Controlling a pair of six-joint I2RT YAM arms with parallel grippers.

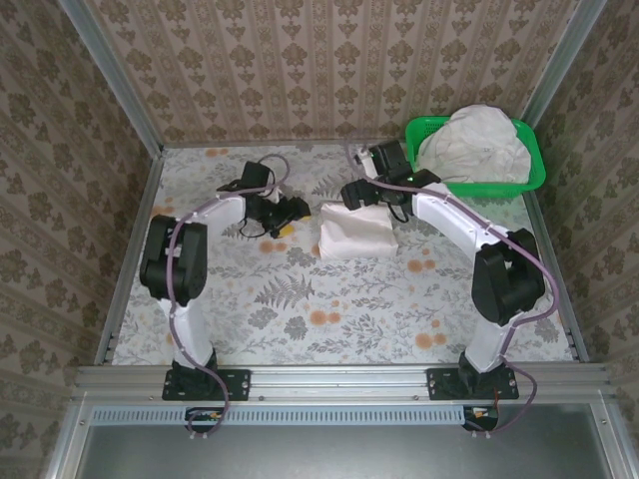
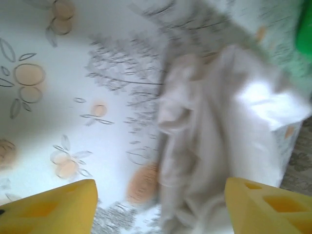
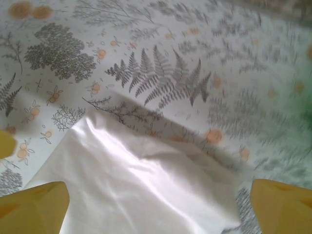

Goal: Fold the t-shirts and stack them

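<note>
One white cotton t-shirt (image 1: 355, 232) lies folded on the table (image 1: 300, 309); unfolded white shirts (image 1: 471, 145) fill the green plastic basket (image 1: 499, 186). The left end effector (image 2: 160, 189) and right end effector (image 3: 158, 187) are spread, holding nothing.

**Left wrist view.** The whole field is soft with blur. The folded t-shirt (image 2: 214, 136) runs off the bottom edge, and the yellow fingertips (image 2: 53, 207) of the left gripper (image 2: 158, 212) are cropped there too. The green basket (image 2: 306, 24) is only a blurred sliver at the right edge.

**Right wrist view.** The fingertips (image 3: 34, 207) of the right gripper (image 3: 158, 209) are cut by the bottom corners. The folded t-shirt passes out at the bottom edge, and the upper right corner is smeared.

**Top view.** The heaped t-shirts (image 1: 474, 145) hide the basket's inside — their number cannot be told. Both grippers' jaws are open and empty here.
</note>
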